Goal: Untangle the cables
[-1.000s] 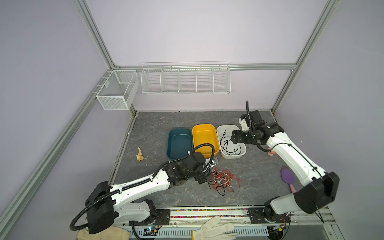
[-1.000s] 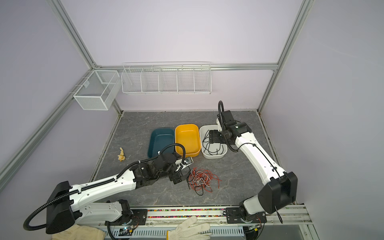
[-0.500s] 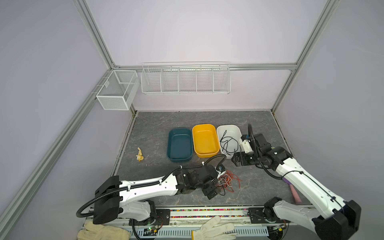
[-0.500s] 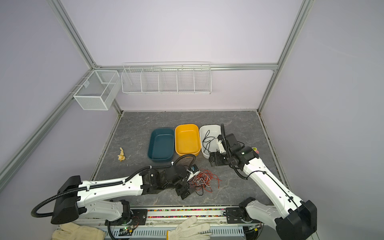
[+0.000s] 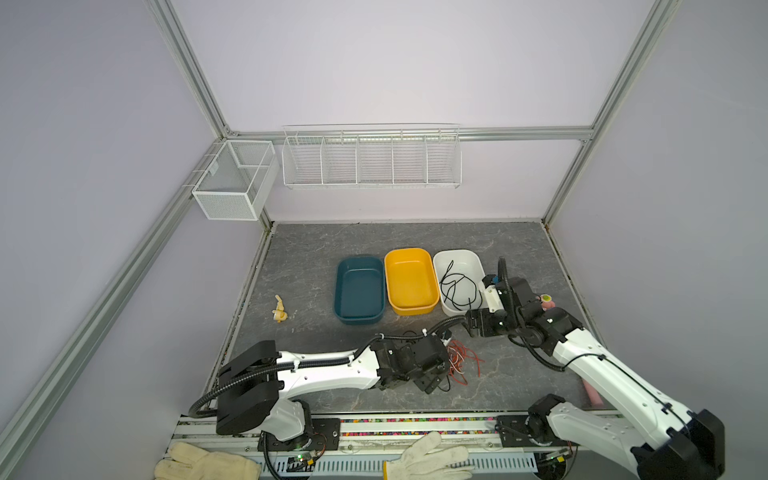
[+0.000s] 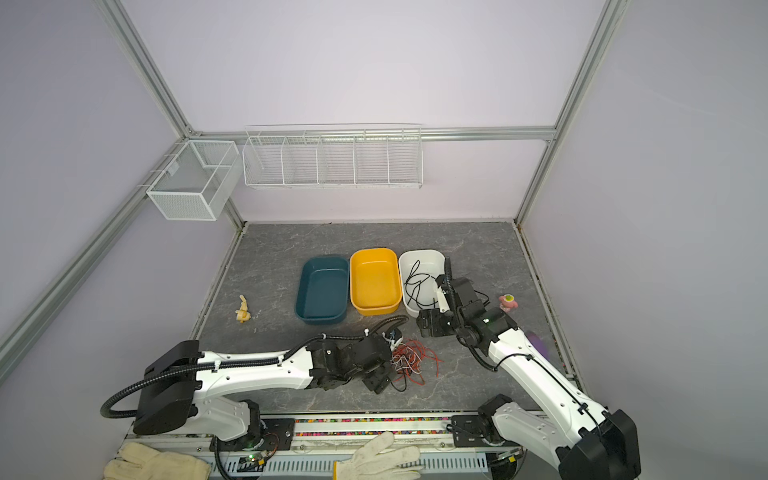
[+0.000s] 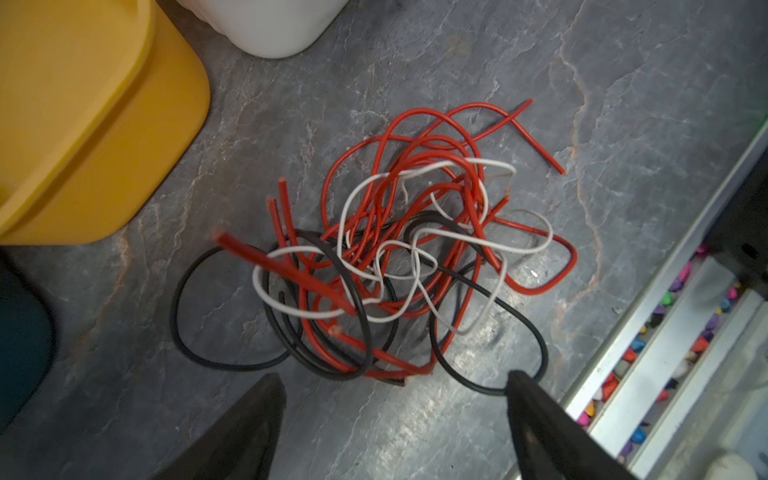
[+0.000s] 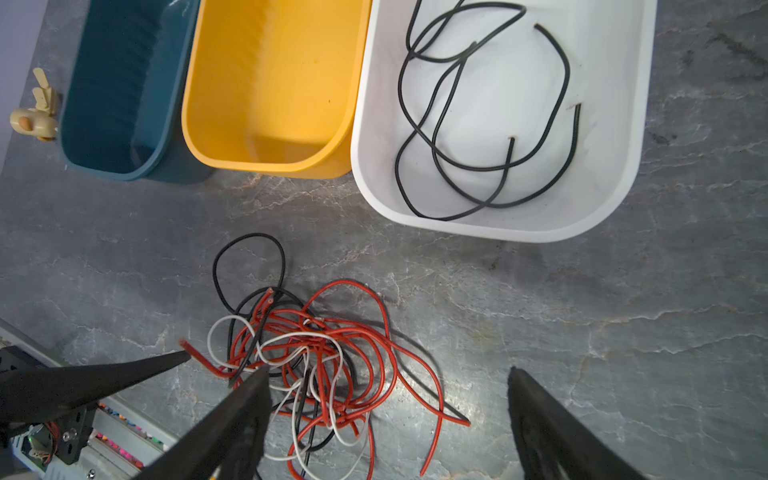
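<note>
In both top views, the cables (image 5: 462,362) lie tangled on the table (image 5: 311,266) before the white bin (image 5: 466,265). Left wrist view: the left gripper (image 7: 392,376) is spread wide at the tangle's edge, holding nothing. Right wrist view: the right gripper (image 8: 388,370) hangs released near the tangle.

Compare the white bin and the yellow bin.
The white bin holds loose black cables; the yellow bin holds nothing. The white bin ends the row of three; the yellow bin sits in its middle, beside the teal bin. Both are rounded rectangular tubs, upright and open-topped.
</note>
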